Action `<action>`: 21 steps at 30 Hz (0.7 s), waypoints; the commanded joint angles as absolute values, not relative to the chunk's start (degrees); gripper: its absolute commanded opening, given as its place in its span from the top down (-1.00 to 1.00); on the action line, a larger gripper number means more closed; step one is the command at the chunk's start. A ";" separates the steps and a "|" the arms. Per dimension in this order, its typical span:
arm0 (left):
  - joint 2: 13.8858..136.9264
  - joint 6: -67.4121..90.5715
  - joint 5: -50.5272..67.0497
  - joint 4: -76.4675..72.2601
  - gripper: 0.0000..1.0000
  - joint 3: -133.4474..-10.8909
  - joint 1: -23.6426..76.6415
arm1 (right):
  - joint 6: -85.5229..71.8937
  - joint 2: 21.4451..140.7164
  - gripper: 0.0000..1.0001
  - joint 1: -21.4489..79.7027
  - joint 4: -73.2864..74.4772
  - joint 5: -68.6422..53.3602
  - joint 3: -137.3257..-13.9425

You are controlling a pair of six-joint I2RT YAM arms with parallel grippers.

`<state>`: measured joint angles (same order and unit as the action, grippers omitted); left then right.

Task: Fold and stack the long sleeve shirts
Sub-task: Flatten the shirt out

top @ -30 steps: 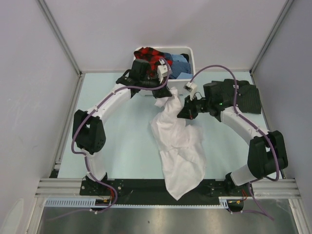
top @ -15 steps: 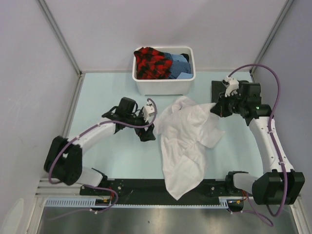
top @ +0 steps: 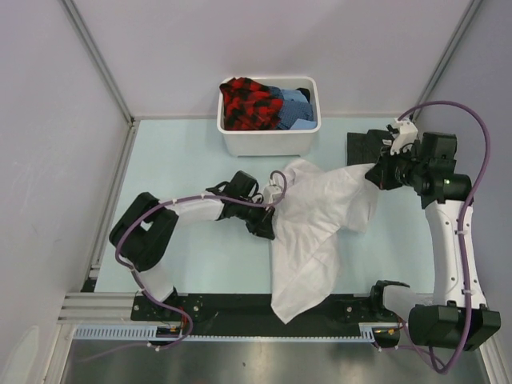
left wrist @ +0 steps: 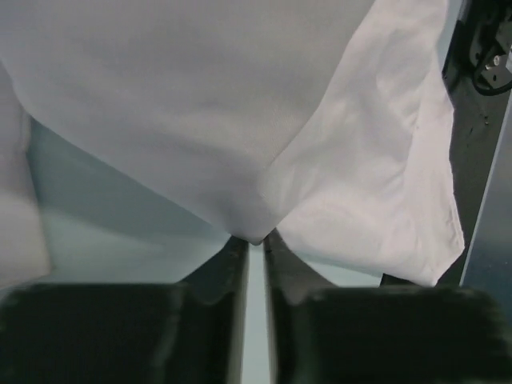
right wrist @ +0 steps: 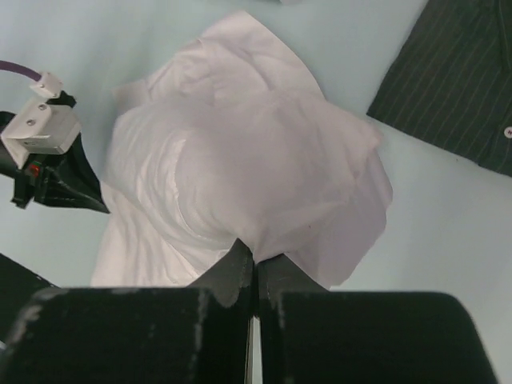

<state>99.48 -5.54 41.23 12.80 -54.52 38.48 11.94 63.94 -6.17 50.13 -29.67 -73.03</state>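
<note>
— Where is the white shirt (top: 316, 228) found?
— It is spread, crumpled, across the centre of the overhead view. Its lower end is draped past the near edge of the surface (top: 184, 168) onto the dark rail (top: 216, 308) at the bottom of the frame. Its upper right part is lifted off the surface.
— And the striped shirt (right wrist: 460, 76)?
— It is laid flat at the upper right of the right wrist view, apart from the white one. Overhead it is mostly hidden behind the right arm (top: 452, 240).
— How are the left jaws seen?
— They are drawn nearly together, with only a thin slit between them. A point of white cloth is pinched at their tips, at the shirt's left edge.
— The right jaws?
— They are closed fully on a fold of the white shirt at its upper right, and the cloth is held raised.
— What else is shown?
— A white tub (top: 268, 142) filled with red-checked and blue clothes (top: 252, 102) is placed at the top centre, beyond the shirt.
</note>
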 commanded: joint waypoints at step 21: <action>73.56 -39.73 39.21 56.69 1.00 -82.55 12.48 | -1.67 55.55 1.00 -6.67 47.20 -32.86 -77.47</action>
<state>73.58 -30.20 43.86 46.48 -84.64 12.58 -2.24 58.04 -3.51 42.98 -33.93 -86.43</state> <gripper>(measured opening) 0.005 0.012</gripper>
